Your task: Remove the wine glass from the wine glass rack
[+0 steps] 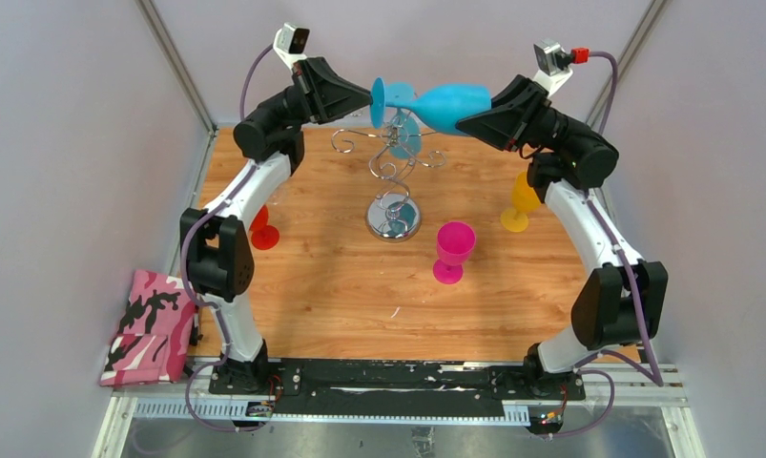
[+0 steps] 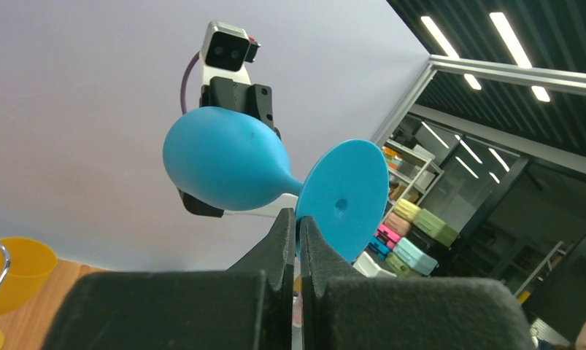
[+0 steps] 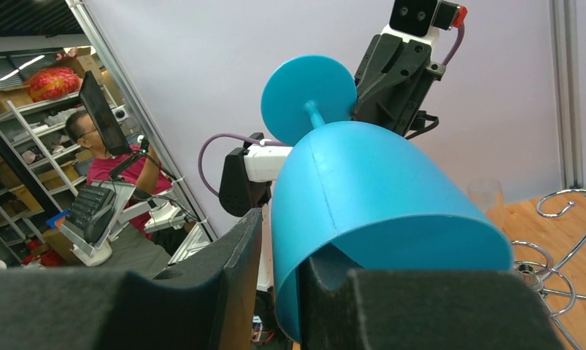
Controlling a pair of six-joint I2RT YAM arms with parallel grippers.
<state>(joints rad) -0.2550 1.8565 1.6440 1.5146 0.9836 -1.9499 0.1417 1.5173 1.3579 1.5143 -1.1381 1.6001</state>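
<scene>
A blue wine glass (image 1: 445, 105) lies on its side in the air above the chrome wine glass rack (image 1: 393, 181), clear of its scroll arms. My left gripper (image 1: 372, 95) is shut on the rim of the glass's round foot (image 2: 344, 193). My right gripper (image 1: 466, 119) stands astride the bowl's rim: one finger inside the bowl (image 3: 363, 182), the other outside with a small gap to the wall, so it is open. A second blue shape (image 1: 405, 134) hangs among the rack's arms. Rack wire also shows in the right wrist view (image 3: 560, 248).
A pink glass (image 1: 452, 250) stands in front of the rack's mirrored base (image 1: 393, 221). A yellow glass (image 1: 522, 205) stands beside the right arm and a red one (image 1: 262, 229) beside the left arm. A pink camouflage pouch (image 1: 155, 329) lies off the table's left edge.
</scene>
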